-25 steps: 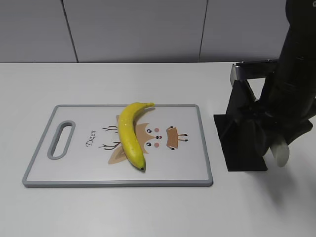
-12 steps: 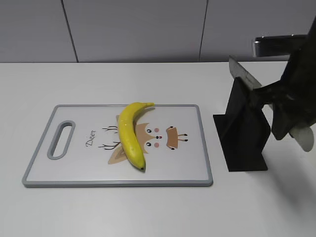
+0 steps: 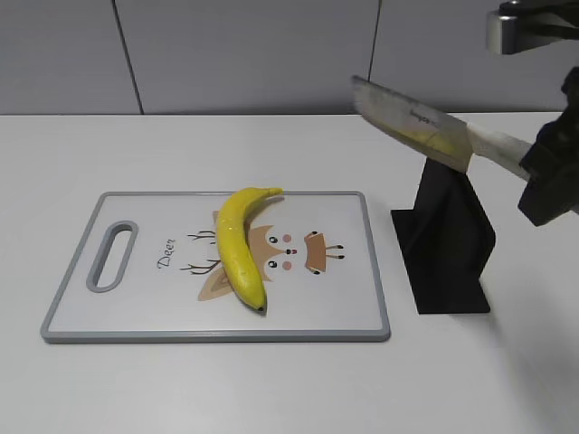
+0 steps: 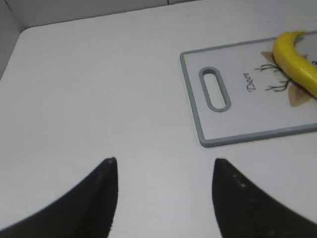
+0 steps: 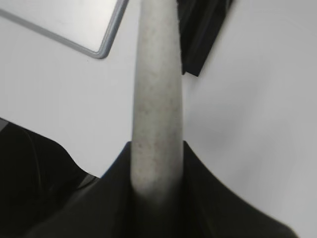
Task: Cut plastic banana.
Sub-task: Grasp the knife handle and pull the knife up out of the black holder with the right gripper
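Observation:
The yellow plastic banana (image 3: 239, 246) lies along the middle of the white cutting board (image 3: 136, 307); its stem end also shows in the left wrist view (image 4: 294, 59). My right gripper (image 3: 543, 176) is shut on the pale handle (image 5: 156, 99) of a knife (image 3: 412, 122) and holds it in the air above the black knife stand (image 3: 448, 249), blade pointing left and up. My left gripper (image 4: 163, 166) is open and empty over bare table, left of the board (image 4: 237, 119); it is out of the exterior view.
The black knife stand stands right of the board, and also shows in the right wrist view (image 5: 203, 29). The board has a grey rim and a handle slot (image 3: 112, 256) at its left end. A grey wall runs behind the white table.
My right gripper has lifted the knife out of the black stand and swung it up; the blade now points left above the stand. Banana and board have not moved.

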Robot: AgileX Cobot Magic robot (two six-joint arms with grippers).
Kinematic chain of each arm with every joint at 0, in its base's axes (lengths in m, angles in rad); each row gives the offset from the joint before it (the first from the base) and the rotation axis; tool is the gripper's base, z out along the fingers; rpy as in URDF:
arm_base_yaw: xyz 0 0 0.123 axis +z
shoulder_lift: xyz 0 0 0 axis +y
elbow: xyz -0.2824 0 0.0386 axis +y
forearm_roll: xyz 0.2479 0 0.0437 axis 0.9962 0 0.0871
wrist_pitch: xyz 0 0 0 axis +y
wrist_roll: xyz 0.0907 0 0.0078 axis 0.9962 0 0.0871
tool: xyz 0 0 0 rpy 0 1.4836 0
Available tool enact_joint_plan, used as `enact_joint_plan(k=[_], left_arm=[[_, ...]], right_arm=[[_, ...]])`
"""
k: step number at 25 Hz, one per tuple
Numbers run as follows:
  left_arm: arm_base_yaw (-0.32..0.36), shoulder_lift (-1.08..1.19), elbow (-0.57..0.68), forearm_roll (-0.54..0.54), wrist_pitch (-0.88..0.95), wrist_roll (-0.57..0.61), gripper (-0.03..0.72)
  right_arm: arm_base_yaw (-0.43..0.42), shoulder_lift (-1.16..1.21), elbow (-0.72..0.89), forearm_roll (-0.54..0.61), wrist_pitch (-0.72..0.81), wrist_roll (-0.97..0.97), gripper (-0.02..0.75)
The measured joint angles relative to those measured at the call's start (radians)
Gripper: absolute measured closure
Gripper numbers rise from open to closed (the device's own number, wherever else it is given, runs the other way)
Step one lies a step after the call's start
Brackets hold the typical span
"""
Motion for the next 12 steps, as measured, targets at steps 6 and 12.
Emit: enact_joint_plan(k=[6, 12], left_arm=[[-0.029, 0.238, -0.047, -0.129, -0.103, 0.176, 0.099], [-0.124, 0.503, -0.128, -0.172, -0.172, 0.371, 0.099]], right_arm=[[0.000, -0.001, -0.001, 0.088, -0.034, -0.359, 0.559], [0.000, 0.029, -0.023, 0.095, -0.058, -0.584, 0.559]])
